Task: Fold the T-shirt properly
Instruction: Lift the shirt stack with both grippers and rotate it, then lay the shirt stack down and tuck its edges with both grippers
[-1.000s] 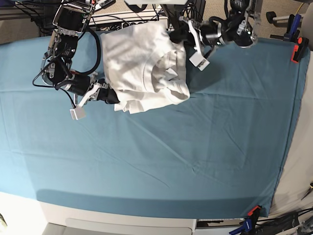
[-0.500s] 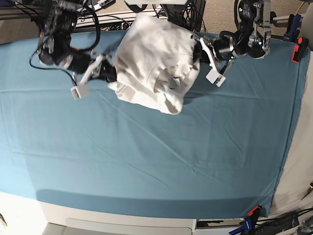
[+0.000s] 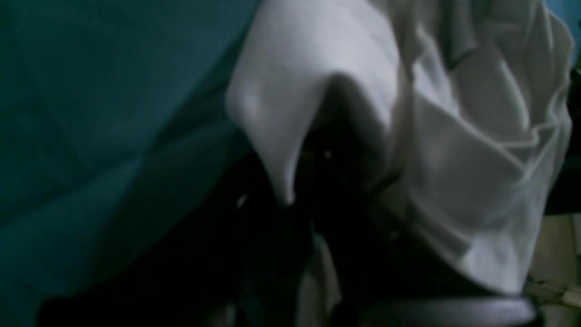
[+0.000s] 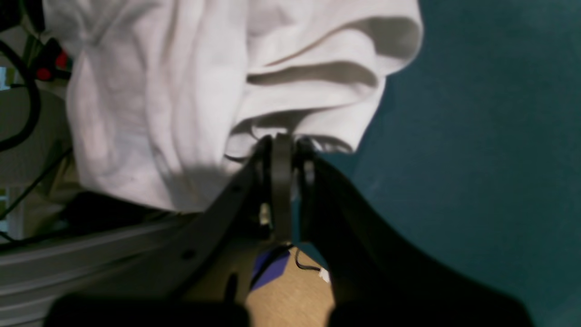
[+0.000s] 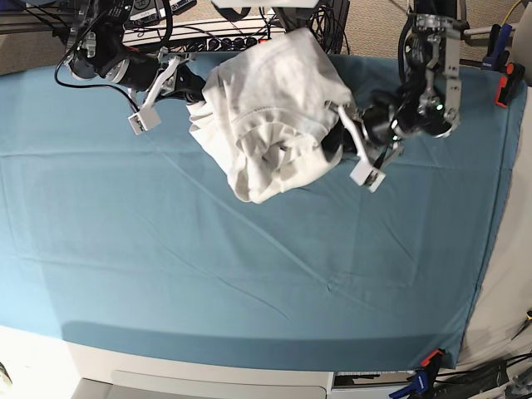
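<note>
A large teal cloth [image 5: 249, 274] covers the whole work surface, lightly creased, with tangled black cables and rig hardware [image 5: 224, 25] beyond its far edge and orange clamps [image 5: 507, 83] at the side. Over the far middle of the cloth hangs the plain white, wrinkled short-sleeved cotton T-shirt [image 5: 270, 112], bunched into a loose, rounded mass between the two arms; its folds overlap in layers and a stitched hem [image 3: 540, 136] curls along one edge in the left wrist view. The bundle's long axis runs slantwise, from the far cable side down toward the near middle, where its lowest fold points and sags toward the cloth; whether it touches the cloth there cannot be told. The right gripper [image 4: 283, 145], black and narrow, has its jaws pressed together on a pinch of white fabric at the shirt's edge, on the base view's left [image 5: 193, 90]. The left gripper [image 5: 337, 133] sits against the opposite side of the bundle; in its own wrist view the shirt drapes over dark, blurred metal, and its jaws are nearly closed. A small white camera mount is fixed to the left arm.
</note>
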{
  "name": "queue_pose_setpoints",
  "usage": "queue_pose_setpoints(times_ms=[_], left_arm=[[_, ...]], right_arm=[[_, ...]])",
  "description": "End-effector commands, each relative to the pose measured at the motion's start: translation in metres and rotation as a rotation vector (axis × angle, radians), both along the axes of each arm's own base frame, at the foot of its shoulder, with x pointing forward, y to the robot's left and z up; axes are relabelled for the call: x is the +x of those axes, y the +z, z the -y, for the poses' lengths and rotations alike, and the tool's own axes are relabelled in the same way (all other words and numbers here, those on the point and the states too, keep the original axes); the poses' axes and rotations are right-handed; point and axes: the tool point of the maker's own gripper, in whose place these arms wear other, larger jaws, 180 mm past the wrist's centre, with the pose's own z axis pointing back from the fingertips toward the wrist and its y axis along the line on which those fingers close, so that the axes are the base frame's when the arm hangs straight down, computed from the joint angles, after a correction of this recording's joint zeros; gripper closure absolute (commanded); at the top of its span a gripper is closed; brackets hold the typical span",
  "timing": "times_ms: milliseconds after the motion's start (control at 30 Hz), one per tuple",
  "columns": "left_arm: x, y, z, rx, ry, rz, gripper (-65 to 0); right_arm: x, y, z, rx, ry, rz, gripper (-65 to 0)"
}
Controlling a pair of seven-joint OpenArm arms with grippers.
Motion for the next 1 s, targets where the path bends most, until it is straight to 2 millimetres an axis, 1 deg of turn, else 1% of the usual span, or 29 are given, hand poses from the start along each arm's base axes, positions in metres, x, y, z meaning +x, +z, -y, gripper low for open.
queue_pose_setpoints(times_ms=[0,100,167,267,400,500,700,733,767,833,867,900,967], left_arm=[[0.012,0.017,0.008,-0.031,-0.006,0.069,0.0],[0.017,0.015,0.024,-0.013,-0.049,0.072,0.0],[0.02,0.013,0.034,-0.002,-0.081,0.083,0.0],[0.027,0.013,0.043,0.029,-0.118,0.105,0.0],[0.041,0.017,0.046,0.056,-0.118,0.139,0.0],[0.049,0.019,0.045,0.061,-0.116,0.146,0.0],[0.05,0.018,0.045,0.063,-0.116,0.145,0.0],[0.05,0.018,0.045,0.063,-0.117,0.146,0.0],[0.05,0.019,0.045,0.063,-0.123,0.149,0.0],[0.051,0.017,0.043,0.086,-0.124,0.156,-0.6],[0.052,0.016,0.041,0.105,-0.133,0.168,-5.5],[0.053,0.016,0.039,0.123,-0.139,0.179,-11.4],[0.059,0.019,0.036,0.14,-0.135,0.199,-22.5]], right_arm=[[0.003,0.009,-0.002,0.019,0.002,0.033,-1.3],[-0.002,0.007,-0.007,0.035,-0.005,0.021,-1.3],[-0.006,0.007,-0.013,0.069,-0.013,0.013,-1.3],[-0.014,0.009,-0.025,0.13,-0.021,-0.005,-1.3],[-0.022,0.011,-0.036,0.181,-0.016,-0.007,-1.3],[-0.024,0.011,-0.036,0.18,-0.016,-0.011,-1.3],[-0.024,0.009,-0.035,0.163,-0.01,-0.006,-1.4],[-0.025,0.007,-0.034,0.15,-0.008,-0.011,-2.4],[-0.025,0.005,-0.033,0.14,-0.007,-0.015,-5.3],[-0.025,0.003,-0.031,0.124,-0.012,-0.015,-15.4],[-0.023,0.003,-0.03,0.124,-0.02,-0.007,-19.9],[-0.021,0.004,-0.029,0.122,-0.03,0.003,-22.3],[-0.016,0.006,-0.028,0.125,-0.048,0.025,-22.6]])
